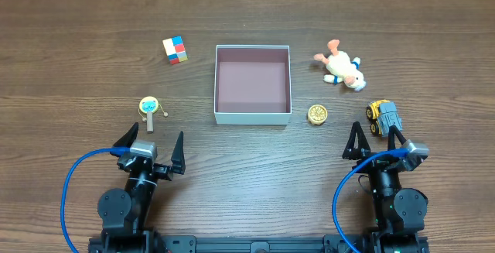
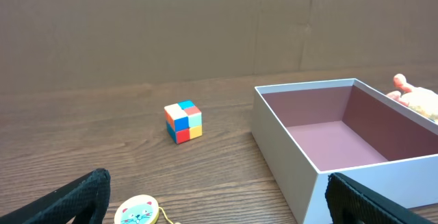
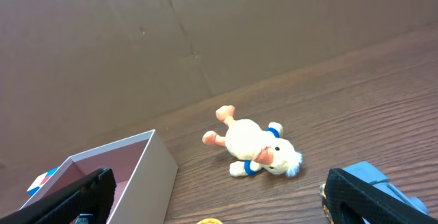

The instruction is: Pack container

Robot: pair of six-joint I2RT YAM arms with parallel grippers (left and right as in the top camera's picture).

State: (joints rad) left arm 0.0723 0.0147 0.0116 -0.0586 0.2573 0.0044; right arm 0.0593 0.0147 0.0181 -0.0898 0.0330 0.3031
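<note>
Both tools stand wide open and hold nothing. The left tool [image 1: 157, 134] sits at the near edge of the table [image 1: 77, 21], just short of the cat-faced rattle drum [image 1: 149, 107]. The right tool [image 1: 374, 132] sits just short of the yellow-and-grey toy truck [image 1: 383, 116]. Between them and farther in, the container [image 1: 252, 117] rests square on the table, its pink inside bare. Packing has not begun, so the first pick looks to be the step in hand.

Best to take the nearest toy on each side: the truck across its narrow body, the drum by its round head rather than its thin stick. The colour cube [image 1: 175, 50], the plush duck [image 1: 343, 67] and the round yellow disc [image 1: 317, 114] lie well apart, so nothing crowds a grasp. Lift clear of the white wall before crossing it, and release low over the floor.
</note>
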